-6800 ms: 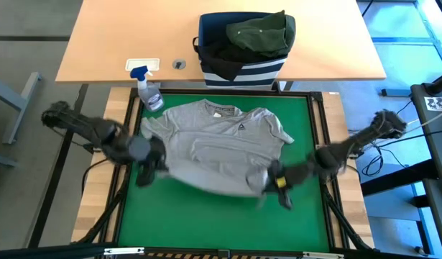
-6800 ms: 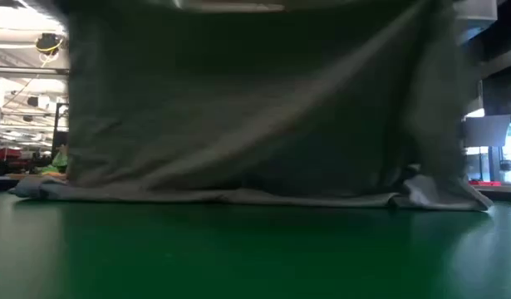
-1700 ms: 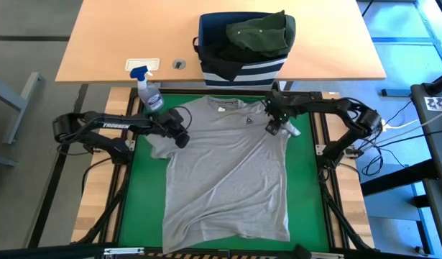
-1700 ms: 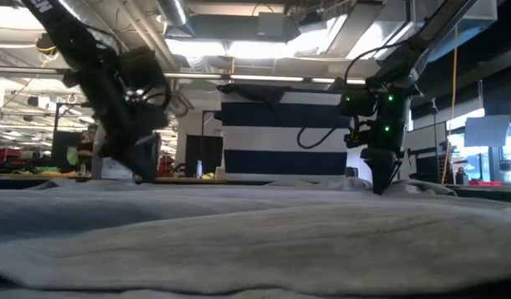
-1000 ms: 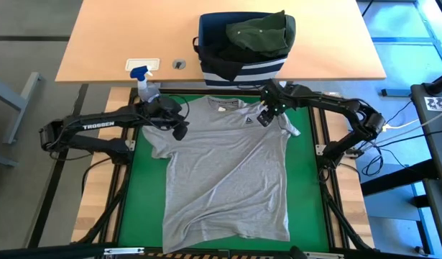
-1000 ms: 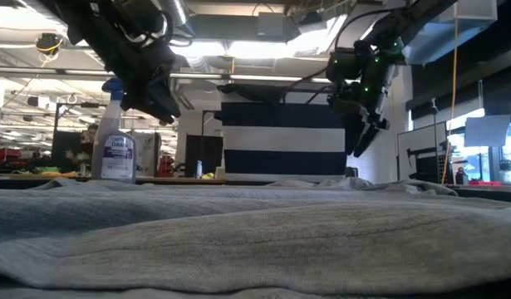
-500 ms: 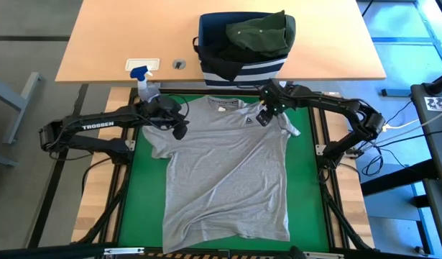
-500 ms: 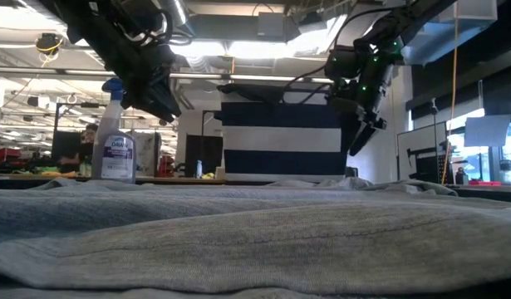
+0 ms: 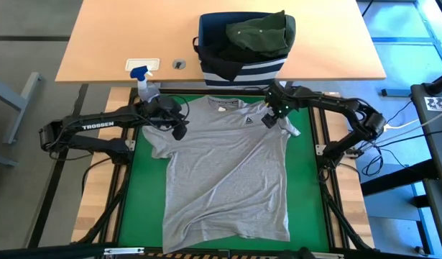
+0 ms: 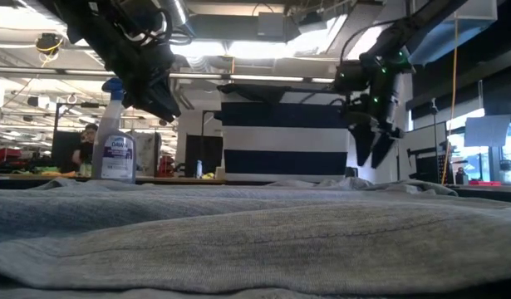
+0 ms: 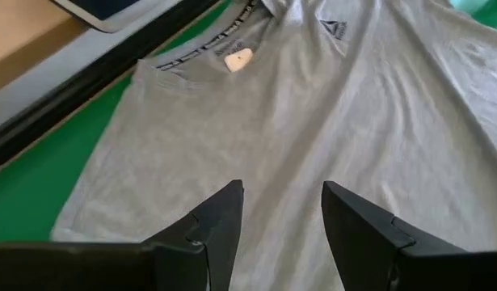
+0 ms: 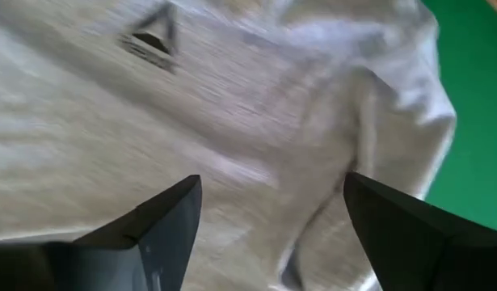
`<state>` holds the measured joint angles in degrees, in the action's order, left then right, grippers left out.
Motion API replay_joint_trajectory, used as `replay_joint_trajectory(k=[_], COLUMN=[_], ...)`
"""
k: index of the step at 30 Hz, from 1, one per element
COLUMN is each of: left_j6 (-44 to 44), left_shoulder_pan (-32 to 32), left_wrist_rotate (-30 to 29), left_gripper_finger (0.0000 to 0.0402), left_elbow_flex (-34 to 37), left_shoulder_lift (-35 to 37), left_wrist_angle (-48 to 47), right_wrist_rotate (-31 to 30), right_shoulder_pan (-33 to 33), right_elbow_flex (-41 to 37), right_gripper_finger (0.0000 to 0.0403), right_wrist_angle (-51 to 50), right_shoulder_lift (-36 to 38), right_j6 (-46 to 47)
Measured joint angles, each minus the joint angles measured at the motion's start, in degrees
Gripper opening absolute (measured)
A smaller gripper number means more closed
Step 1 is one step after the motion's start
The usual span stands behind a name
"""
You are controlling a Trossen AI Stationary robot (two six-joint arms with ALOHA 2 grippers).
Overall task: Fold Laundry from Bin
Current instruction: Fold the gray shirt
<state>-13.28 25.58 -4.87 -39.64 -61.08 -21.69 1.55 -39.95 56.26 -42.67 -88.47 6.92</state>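
Both end effectors, left (image 9: 180, 131) and right (image 9: 268, 121), released above grey shirt (image 9: 228, 173) | risk: bunched right sleeve (image 9: 291, 129) folds crooked unless flattened.

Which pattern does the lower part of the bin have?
The bin has white horizontal stripes on navy, clearest in the low view.

Bright even overhead light, ceiling lamp glare in low view, blurred right wrist view
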Motion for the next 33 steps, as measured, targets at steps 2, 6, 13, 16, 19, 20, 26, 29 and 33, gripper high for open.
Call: replay_joint_trajectory(k=[2, 6, 13, 16, 19, 20, 26, 29, 33], left_j6=[-0.2, -2.9, -6.0, -11.0, -13.6, -14.4, -13.7, -9.9, -5.1], left_shoulder_pan=[0.0, -0.4, -1.2, -1.3, -1.6, -1.6, -1.6, -1.3, -0.6], left_wrist_rotate=[-0.4, 2.1, 1.4, -0.3, -1.4, -1.9, -3.1, -1.4, -0.8], left_gripper_finger=[0.0165, 0.0165, 0.0165, 0.0165, 0.0165, 0.0165, 0.0165, 0.0165, 0.0165], left_elbow_flex=[0.5, 1.0, 1.1, 1.1, 1.1, 1.1, 1.1, 1.1, 1.1], left_shoulder_lift=[0.0, 0.0, -2.1, -3.3, -4.9, -5.4, -9.9, -11.9, -12.8], left_wrist_angle=[1.6, 0.3, 4.1, 6.3, 8.9, 9.2, 15.2, 17.7, 19.4], right_wrist_rotate=[1.0, 1.6, 1.7, 1.5, 1.1, 1.0, -1.2, -2.3, -2.0], right_shoulder_pan=[-1.5, -3.4, -3.4, -3.7, -3.7, -3.7, -4.4, -5.9, -7.0], right_elbow_flex=[-1.6, -4.7, -7.2, -7.2, -7.2, -7.2, -6.2, -6.1, -6.1], right_gripper_finger=[0.0303, 0.0294, 0.0271, 0.0255, 0.0240, 0.0235, 0.0215, 0.0207, 0.0205], right_wrist_angle=[0.2, 4.6, 10.2, 10.0, 8.0, 7.2, 3.2, 0.5, -5.6], right_shoulder_lift=[0.0, 0.0, 0.0, 0.0, 0.0, 0.0, 0.2, 1.1, 1.6], right_j6=[-0.2, -1.2, -3.8, -4.7, -5.7, -5.9, -8.1, -3.8, 0.0])
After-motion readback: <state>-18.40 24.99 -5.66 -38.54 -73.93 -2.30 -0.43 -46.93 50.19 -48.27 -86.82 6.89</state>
